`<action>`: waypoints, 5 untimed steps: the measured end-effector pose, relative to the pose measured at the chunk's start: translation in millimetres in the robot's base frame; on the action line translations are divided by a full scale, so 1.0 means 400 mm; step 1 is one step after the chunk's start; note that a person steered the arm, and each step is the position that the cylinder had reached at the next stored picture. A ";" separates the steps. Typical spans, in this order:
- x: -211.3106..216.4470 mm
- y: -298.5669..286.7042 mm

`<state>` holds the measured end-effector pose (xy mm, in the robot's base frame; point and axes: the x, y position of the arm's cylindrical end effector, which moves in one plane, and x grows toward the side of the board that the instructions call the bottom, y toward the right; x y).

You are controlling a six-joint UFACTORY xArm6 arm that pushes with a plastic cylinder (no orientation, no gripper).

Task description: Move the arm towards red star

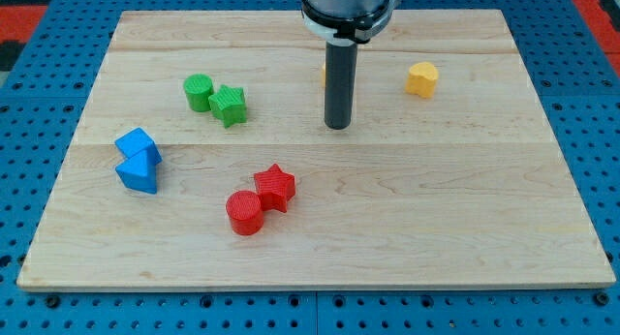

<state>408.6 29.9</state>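
Observation:
The red star lies on the wooden board a little below the middle. A red cylinder touches it on its lower left. My tip stands on the board up and to the right of the red star, well apart from it. The dark rod rises from the tip to the arm's head at the view's top.
A green cylinder and green star sit together at the upper left. Two blue blocks sit at the left. A yellow block is at the upper right; another yellow block is mostly hidden behind the rod.

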 end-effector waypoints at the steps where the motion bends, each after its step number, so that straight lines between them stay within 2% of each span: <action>1: 0.000 0.000; 2: 0.003 -0.053; 3: 0.025 -0.222; 4: 0.107 -0.220; 5: 0.128 -0.208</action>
